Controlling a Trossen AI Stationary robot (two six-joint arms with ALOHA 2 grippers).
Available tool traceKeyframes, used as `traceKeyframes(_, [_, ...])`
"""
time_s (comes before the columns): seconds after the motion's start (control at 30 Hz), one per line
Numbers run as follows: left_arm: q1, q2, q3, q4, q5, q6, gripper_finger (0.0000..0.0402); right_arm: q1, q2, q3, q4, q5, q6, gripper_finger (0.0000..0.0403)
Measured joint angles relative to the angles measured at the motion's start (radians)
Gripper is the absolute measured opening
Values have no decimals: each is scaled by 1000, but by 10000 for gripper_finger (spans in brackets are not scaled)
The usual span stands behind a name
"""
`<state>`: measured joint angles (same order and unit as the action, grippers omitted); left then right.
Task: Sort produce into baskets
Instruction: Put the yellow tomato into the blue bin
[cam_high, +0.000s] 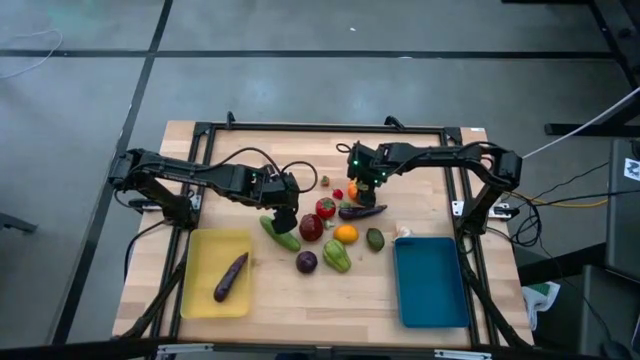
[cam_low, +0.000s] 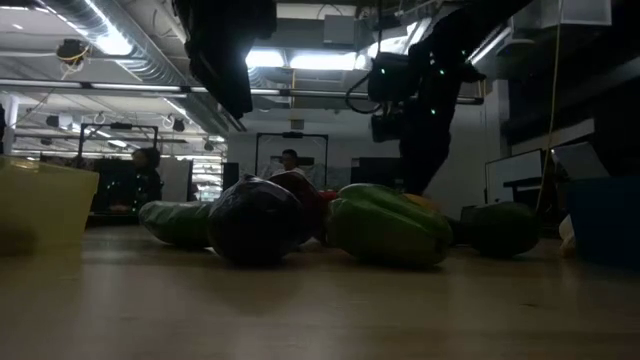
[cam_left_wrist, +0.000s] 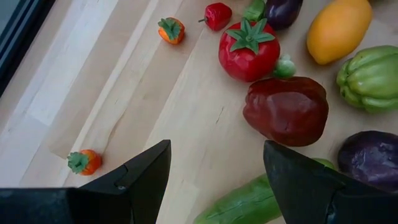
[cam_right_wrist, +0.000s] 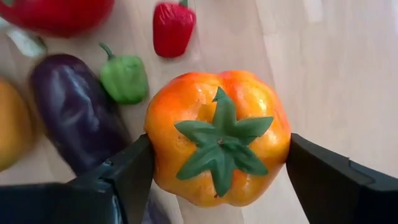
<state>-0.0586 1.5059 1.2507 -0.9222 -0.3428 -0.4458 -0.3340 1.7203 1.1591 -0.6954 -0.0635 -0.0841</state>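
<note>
My right gripper (cam_high: 357, 188) is over the far middle of the table, shut on an orange pepper (cam_right_wrist: 217, 146). My left gripper (cam_high: 285, 216) is open and empty well above the far end of the green cucumber (cam_high: 281, 234), which also shows in the left wrist view (cam_left_wrist: 249, 202). The other produce lies loose at mid-table: a dark red apple (cam_left_wrist: 286, 111), a red tomato-like piece (cam_left_wrist: 249, 50), an orange (cam_high: 346, 234), a green pepper (cam_high: 336, 255), a long eggplant (cam_high: 362, 211) and an avocado (cam_high: 375, 239). The yellow basket (cam_high: 200, 290) holds one eggplant (cam_high: 230, 277). The blue basket (cam_high: 430, 285) is at the near right. My right gripper pinches the orange pepper by its two opposite sides (cam_right_wrist: 152, 155) between its two fingers (cam_right_wrist: 311, 177). The fingers come from above, pointing down. The pepper sits upright, its green stem star (cam_right_wrist: 222, 140) facing up. Whether it is clear of the table, I cannot tell.
Small pieces lie on the wood: a small red pepper (cam_right_wrist: 173, 26), a small green pepper (cam_right_wrist: 124, 78) and two tiny orange ones (cam_left_wrist: 172, 29) (cam_left_wrist: 84, 162). A round purple eggplant (cam_high: 306, 262) lies near the green pepper. A black frame (cam_high: 320, 128) edges the table.
</note>
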Motion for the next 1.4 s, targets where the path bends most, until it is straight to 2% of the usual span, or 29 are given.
traceKeyframes(0.23, [0, 0, 0, 0, 0, 17, 253, 16, -3, 128, -227, 0, 0, 313])
traceKeyframes(0.47, [0, 0, 0, 0, 0, 71, 253, 114, -3, 250, -449, -9, 63, 314])
traceKeyframes(0.73, [0, 0, 0, 0, 0, 122, 253, 306, -6, 340, -606, -9, 219, 314])
traceKeyframes(1.07, [0, 0, 0, 5, 0, 131, 253, 582, -14, 341, -788, -9, 435, 314])
traceKeyframes(1.4, [0, 0, 0, 124, 0, 138, 253, 826, -49, 313, -867, 46, 674, 314])
